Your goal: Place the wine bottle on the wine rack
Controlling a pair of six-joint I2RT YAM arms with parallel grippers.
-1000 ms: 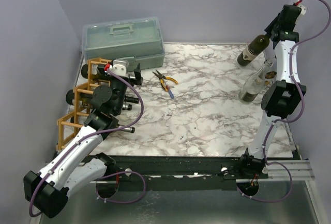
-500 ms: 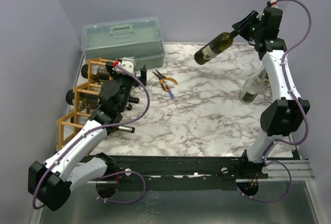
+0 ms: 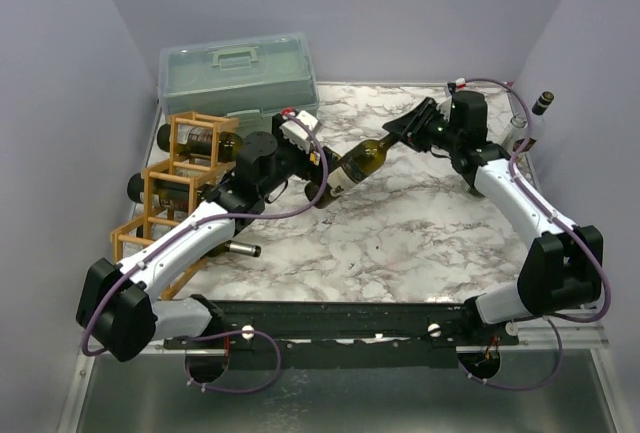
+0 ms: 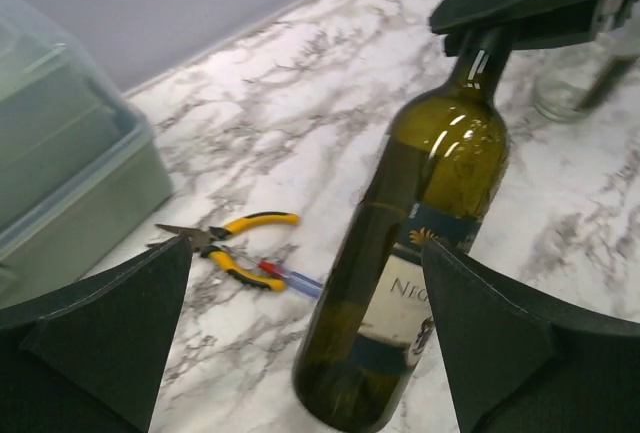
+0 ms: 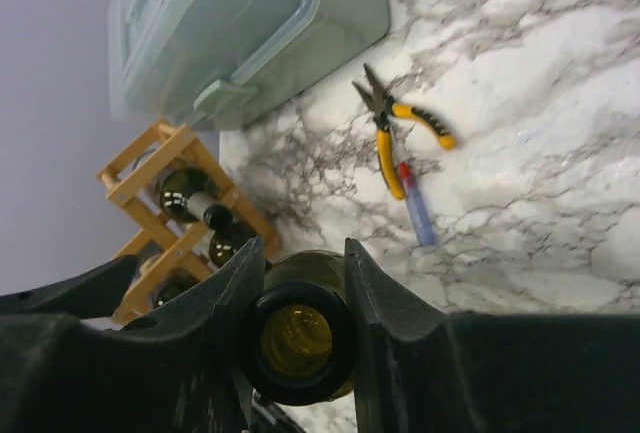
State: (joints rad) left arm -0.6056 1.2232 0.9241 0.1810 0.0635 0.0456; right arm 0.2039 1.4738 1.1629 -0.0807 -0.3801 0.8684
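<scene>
A dark green wine bottle [image 3: 362, 159] hangs tilted over the middle of the table, base toward the left. My right gripper [image 3: 403, 134] is shut on its neck; the right wrist view looks down the bottle's mouth [image 5: 297, 341] between the right gripper [image 5: 300, 253] fingers. My left gripper [image 3: 321, 175] is open, and the bottle's labelled lower body [image 4: 425, 213] lies beyond the tips of the wide-apart fingers of the left gripper [image 4: 310, 353] without touching them. The wooden wine rack [image 3: 170, 168] stands at the left edge and holds dark bottles [image 5: 188, 193].
A pale green toolbox [image 3: 240, 73] sits at the back left, behind the rack. Yellow-handled pliers [image 4: 235, 243] and a small red-and-blue screwdriver [image 5: 415, 203] lie on the marble under the bottle. A clear bottle [image 3: 522, 125] stands at the far right by the wall.
My right arm has swung the green bottle down and left from the far right corner to the table's middle. My left arm has moved right, away from the rack, to the bottle's base.
</scene>
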